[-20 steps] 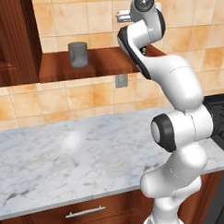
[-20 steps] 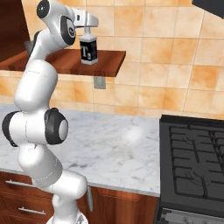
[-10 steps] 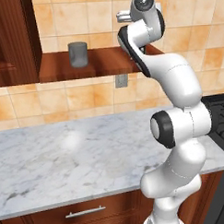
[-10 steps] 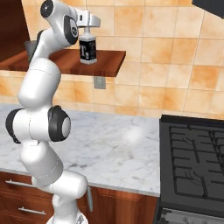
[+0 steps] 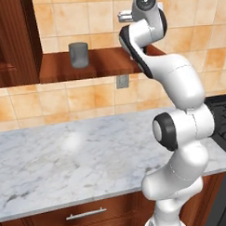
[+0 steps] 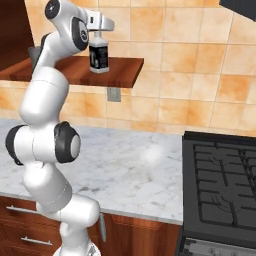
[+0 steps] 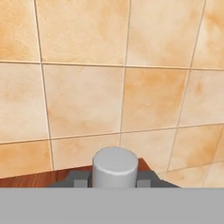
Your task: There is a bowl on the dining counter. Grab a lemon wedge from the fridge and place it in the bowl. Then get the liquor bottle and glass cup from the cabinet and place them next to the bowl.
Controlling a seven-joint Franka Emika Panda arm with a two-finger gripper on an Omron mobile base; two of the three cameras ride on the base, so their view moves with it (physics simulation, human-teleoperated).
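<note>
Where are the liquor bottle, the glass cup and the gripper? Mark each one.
liquor bottle (image 6: 99, 56): right base view, label on its body.
glass cup (image 5: 78, 54): left base view, its side wall.
gripper (image 7: 114, 179): hand view, midway between fingertips.

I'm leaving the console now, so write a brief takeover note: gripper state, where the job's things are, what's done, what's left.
Gripper: at the liquor bottle on the wooden shelf, a finger on either side of its grey cap; whether it is gripping, I cannot tell.
Glass cup: stands on the same shelf, to the robot's left, untouched.
Done: nothing confirmable here; bowl and lemon wedge are out of view.
Left: carry the bottle, then the cup, to the bowl on the dining counter.
</note>
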